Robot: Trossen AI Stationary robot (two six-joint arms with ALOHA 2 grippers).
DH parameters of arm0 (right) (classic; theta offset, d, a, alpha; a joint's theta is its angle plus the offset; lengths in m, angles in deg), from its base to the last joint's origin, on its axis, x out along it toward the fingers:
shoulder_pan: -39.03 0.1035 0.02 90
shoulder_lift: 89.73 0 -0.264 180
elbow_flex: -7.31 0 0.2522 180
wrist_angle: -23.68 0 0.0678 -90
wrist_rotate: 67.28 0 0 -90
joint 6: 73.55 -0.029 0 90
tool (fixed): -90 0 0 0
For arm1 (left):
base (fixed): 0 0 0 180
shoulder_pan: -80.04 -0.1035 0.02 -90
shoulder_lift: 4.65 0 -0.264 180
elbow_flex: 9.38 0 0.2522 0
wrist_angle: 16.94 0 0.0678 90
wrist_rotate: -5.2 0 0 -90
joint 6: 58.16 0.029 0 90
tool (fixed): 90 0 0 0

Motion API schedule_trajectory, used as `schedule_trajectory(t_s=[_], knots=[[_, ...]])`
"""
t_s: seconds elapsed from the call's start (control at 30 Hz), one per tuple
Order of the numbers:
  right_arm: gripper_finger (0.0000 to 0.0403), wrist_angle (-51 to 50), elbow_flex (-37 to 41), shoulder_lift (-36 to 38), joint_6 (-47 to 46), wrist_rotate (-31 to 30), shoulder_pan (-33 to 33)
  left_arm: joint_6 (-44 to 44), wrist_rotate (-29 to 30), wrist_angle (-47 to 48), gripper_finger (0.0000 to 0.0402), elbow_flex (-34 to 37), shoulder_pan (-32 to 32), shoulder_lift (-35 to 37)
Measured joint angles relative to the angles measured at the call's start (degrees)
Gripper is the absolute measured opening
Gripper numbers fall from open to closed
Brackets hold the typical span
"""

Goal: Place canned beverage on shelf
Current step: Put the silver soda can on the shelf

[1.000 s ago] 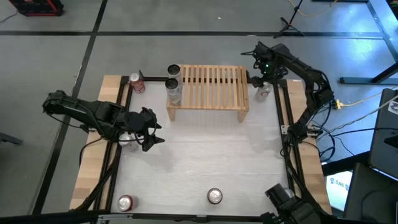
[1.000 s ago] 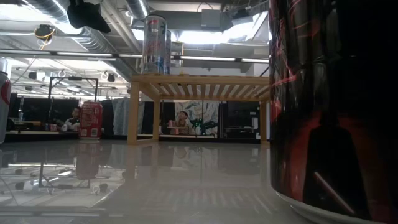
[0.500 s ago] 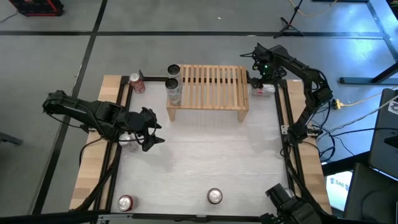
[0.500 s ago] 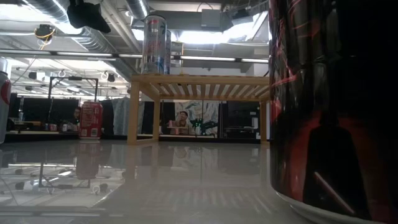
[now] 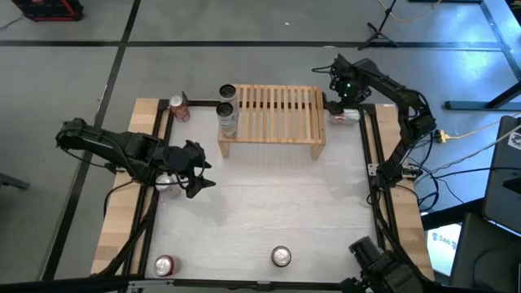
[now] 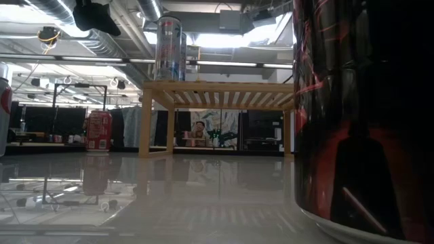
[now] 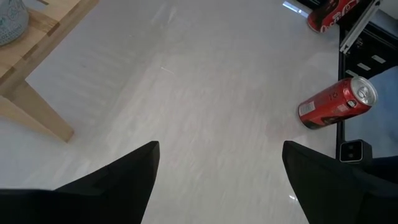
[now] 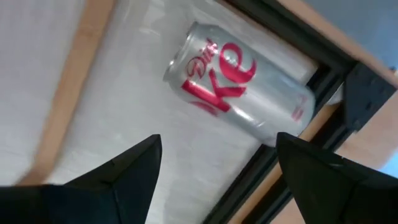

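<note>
The pale wooden slatted shelf stands at the table's far middle; it also shows in the low view. Two cans stand on its left end. A silver Diet Coke can lies on its side on the table between the shelf's right leg and the black frame rail; it also shows in the high view. My right gripper hovers open just above it, its fingers apart from the can. My left gripper is open and empty above the table's left side.
A red can stands left of the shelf. Another can stands under my left arm. Two cans stand at the near edge; the dark one fills the low view's right. A black rail frames the table.
The silver can beside the shelf's right end stood upright a second ago; it has fallen onto its side and lies near the right rail. My right gripper has stayed above it, open.
</note>
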Motion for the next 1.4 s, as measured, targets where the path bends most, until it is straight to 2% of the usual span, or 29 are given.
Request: schedule_trajectory(t_s=[0.27, 0.43, 0.63, 0.93, 1.4], knots=[[0.0308, 1.8, 0.4, 0.0, 12.0, -0.2, -1.1, 0.2, 0.0, 0.0, 0.033, 0.0, 0.0, 0.0], [0.0308, 1.6, 3.6, 0.0, 19.0, -1.4, -1.1, 0.4, 0.1, 0.0, 0.033, 0.0, 0.0, 0.0], [0.0308, 3.8, 7.6, 0.0, 20.2, 1.2, -1.8, 0.4, 0.9, 0.0, 0.033, 0.0, 0.0, 0.0], [0.0308, 7.3, 9.4, 0.0, 25.0, -2.5, -1.8, 0.5, 0.9, 0.0, 0.033, 0.0, 0.0, 0.0], [0.0308, 8.0, 9.6, 0.1, 26.4, -2.5, -1.7, 0.5, 0.9, 0.0, 0.033, 0.0, 0.0, 0.0]])
